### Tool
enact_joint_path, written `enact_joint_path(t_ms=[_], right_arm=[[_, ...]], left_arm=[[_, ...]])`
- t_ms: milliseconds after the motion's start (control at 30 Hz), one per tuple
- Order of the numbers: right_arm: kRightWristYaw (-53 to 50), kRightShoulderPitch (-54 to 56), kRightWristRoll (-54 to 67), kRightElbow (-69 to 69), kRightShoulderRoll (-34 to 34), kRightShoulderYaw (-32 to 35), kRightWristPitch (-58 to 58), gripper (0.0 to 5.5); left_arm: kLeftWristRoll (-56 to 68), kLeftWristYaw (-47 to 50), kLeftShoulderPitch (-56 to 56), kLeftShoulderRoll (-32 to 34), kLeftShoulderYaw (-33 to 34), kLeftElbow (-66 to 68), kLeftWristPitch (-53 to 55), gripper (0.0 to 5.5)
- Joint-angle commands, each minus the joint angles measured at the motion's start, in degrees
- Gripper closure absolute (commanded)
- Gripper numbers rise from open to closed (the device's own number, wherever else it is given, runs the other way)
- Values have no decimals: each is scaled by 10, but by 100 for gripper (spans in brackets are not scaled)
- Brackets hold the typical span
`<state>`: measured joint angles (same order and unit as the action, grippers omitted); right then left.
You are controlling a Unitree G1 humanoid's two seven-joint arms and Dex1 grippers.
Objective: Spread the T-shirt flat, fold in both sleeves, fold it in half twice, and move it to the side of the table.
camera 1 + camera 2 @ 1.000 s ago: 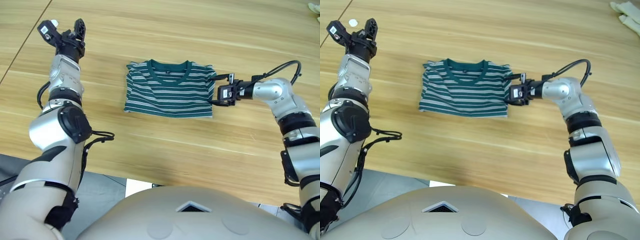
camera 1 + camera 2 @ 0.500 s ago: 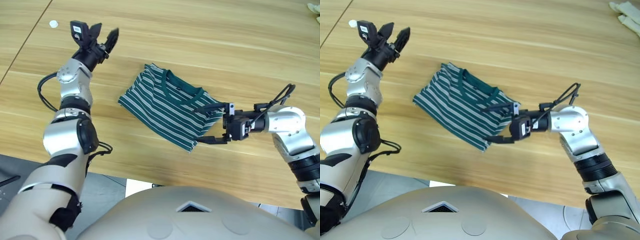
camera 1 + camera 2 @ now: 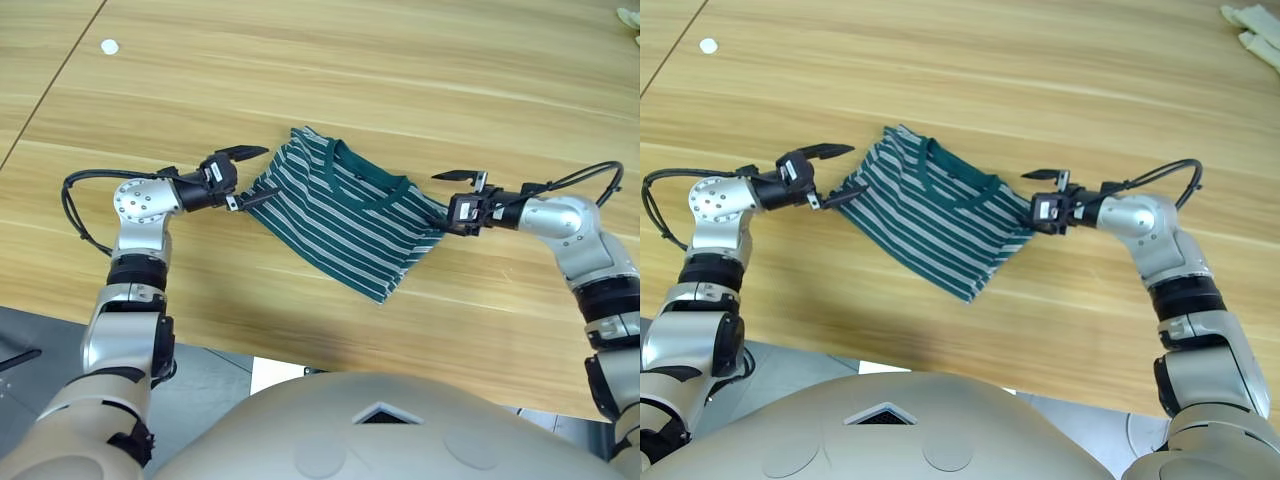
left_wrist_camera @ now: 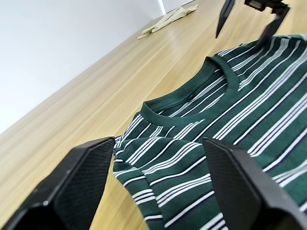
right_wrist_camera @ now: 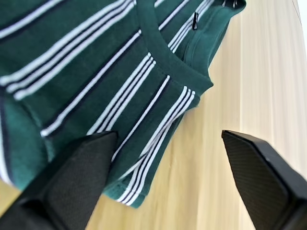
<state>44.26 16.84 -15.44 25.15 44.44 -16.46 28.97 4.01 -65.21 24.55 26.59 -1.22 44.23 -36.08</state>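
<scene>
The green T-shirt (image 3: pixel 340 215) with white stripes lies folded into a small rectangle, turned diagonally on the wooden table (image 3: pixel 400 70). My left gripper (image 3: pixel 246 176) is open at the shirt's left corner, one finger above the edge and one beside it. In the left wrist view the collar and striped corner (image 4: pixel 177 143) lie just beyond the spread fingers (image 4: pixel 72 187). My right gripper (image 3: pixel 448 200) is open at the shirt's right corner. In the right wrist view that corner (image 5: pixel 158 96) sits between the wide-apart fingers (image 5: pixel 264 177).
A small white dot (image 3: pixel 109 46) lies on the table at the far left. A pale cloth (image 3: pixel 1250 25) rests at the far right edge. The table's near edge (image 3: pixel 250 350) runs close below the shirt.
The shirt was pulled nearer and turned diagonal, then stayed put. My left arm dropped from its raised pose to the shirt's left corner. My right gripper shifted only slightly at the shirt's right edge.
</scene>
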Motion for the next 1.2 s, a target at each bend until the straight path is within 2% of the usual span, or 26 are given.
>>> enact_joint_path(t_ms=[33, 133, 267, 400, 567, 667, 867, 1067, 1200], right_arm=[[2, -12, -31, 37, 27, -10, 13, 147], [9, -30, -28, 29, 37, -15, 23, 147], [82, -108, 79, -109, 69, -12, 46, 147], [147, -195, 240, -293, 125, 13, 59, 147], [179, -259, 304, -394, 144, 17, 68, 147], [177, -247, 302, -389, 130, 27, 48, 147], [167, -220, 295, -367, 102, 41, 27, 147], [167, -215, 291, -364, 87, 53, 20, 147], [165, -212, 275, -347, 74, 58, 22, 147]], left_arm=[[-5, 19, -2, 15, -5, -10, 5, 209], [-4, 26, 0, 18, -9, -10, 6, 209], [-1, 29, 2, 20, -12, -13, 7, 209], [1, 30, 2, 25, -13, -18, 9, 209], [-2, 31, 3, 31, -14, -22, 7, 209], [-39, 47, -5, 50, -32, -31, 2, 209], [-212, 134, -7, 92, -119, -21, 7, 209], [-282, 178, 26, 84, -186, 35, 11, 209], [-312, 268, 109, 59, -206, 138, 24, 209]])
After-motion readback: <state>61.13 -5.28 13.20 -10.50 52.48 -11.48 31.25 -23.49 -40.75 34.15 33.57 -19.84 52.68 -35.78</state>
